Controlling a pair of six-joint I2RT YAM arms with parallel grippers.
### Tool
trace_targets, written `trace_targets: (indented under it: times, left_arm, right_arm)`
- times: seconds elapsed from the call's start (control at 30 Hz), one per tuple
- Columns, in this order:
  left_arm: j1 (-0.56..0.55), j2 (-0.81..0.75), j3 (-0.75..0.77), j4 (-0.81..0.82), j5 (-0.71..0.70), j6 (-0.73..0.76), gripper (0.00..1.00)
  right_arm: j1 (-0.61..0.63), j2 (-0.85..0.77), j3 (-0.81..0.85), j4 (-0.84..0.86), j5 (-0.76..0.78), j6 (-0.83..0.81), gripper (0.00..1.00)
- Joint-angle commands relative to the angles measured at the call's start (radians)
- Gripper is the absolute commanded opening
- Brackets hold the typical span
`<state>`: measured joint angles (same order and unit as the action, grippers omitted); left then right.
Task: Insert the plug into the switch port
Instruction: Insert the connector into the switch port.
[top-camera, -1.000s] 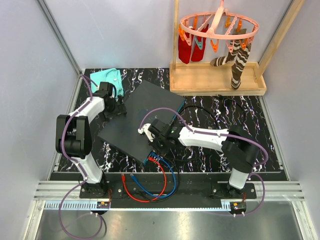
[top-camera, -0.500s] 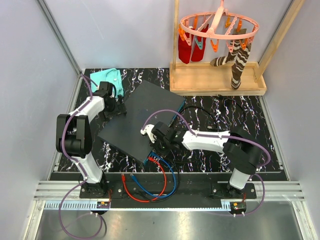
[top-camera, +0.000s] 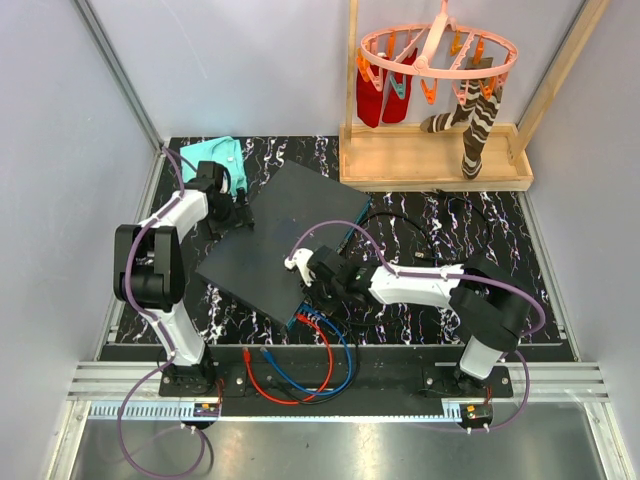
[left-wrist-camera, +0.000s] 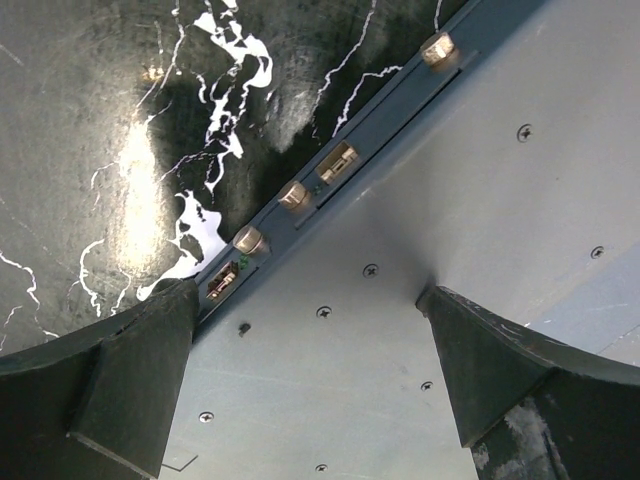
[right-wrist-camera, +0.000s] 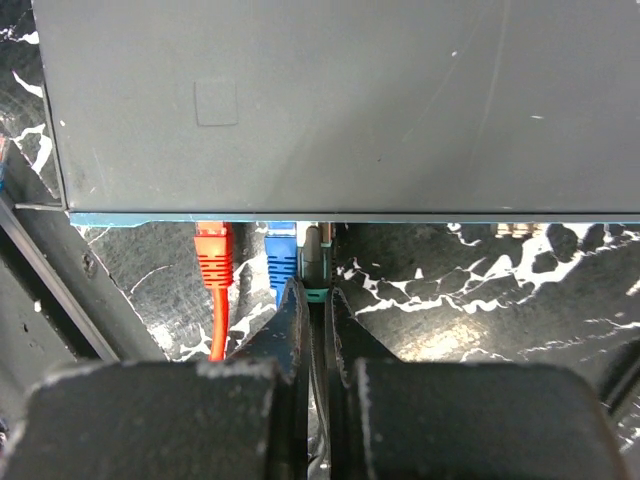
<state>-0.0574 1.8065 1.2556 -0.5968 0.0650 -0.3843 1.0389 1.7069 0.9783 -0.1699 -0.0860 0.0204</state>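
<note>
Insertion step looks underway. R gripper is pinching the teal-booted plug, jaws together on it, w/ the plug nose sitting at the switch port edge right ahead of the fingertips. Blue plug is sitting just left of the jaws and the orange plug further left; both look plugged in. L gripper is straddling the switch's rear edge, fingers apart. Next move prob needs a straight push fwd, plug squared to its socket. Can't tell if it's seated. No readable text or brand.
</note>
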Motion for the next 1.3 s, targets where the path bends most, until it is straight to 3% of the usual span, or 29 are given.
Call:
trace_targets:
  times: [0.0,0.23,1.03,1.27]
  left_arm:
    - [-0.035,0.060,0.005,-0.041,0.139,-0.002,0.99]
    - [-0.062,0.088,0.016,-0.070,0.183,0.016,0.99]
    - [-0.131,0.116,0.001,-0.098,0.346,0.062,0.99]
    - [-0.075,0.091,0.053,-0.118,0.150,0.068,0.99]
  right_arm:
    - [-0.008,-0.015,0.121,0.150,0.081,-0.016,0.00]
    - [-0.028,0.037,0.191,0.159,0.106,-0.048,0.00]
    - [-0.045,0.069,0.214,0.494,0.166,-0.013,0.00]
    - [-0.045,0.004,0.178,0.221,0.124,-0.002,0.23]
